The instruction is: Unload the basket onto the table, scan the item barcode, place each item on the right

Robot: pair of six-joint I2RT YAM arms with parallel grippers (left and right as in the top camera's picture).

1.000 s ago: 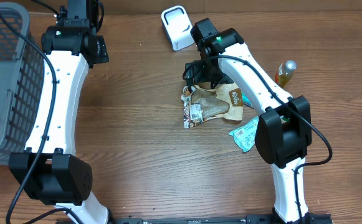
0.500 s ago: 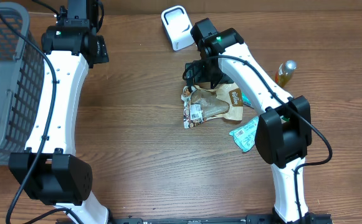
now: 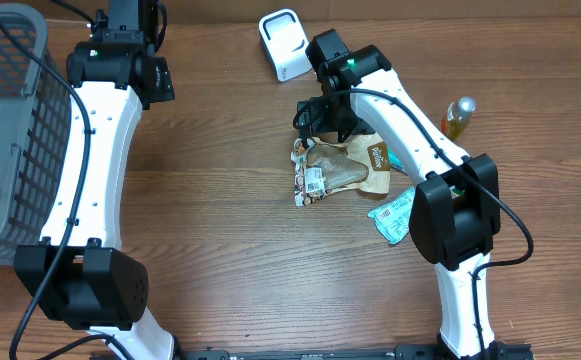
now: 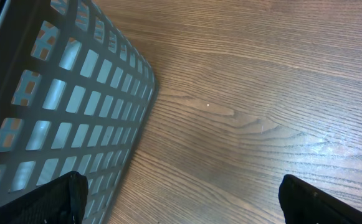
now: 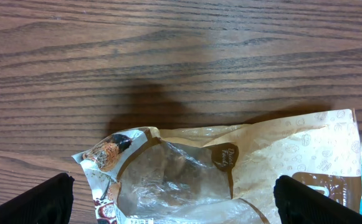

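Right gripper (image 5: 181, 202) spread over crumpled tan-and-clear plastic bag (image 3: 335, 170) — pre-grasp; white boxy scanner (image 3: 283, 45) at 11 o'clock; left gripper (image 4: 181, 202) spread, idle.

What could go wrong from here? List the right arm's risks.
The snack bag lies flat and crinkled below the open right gripper; the fingers may pinch only loose film and slip.
The teal packet lies against the bag's edge and could get dragged along.
The bottle sits close to the right arm; a swing of the elbow on the way to the scanner could knock it.
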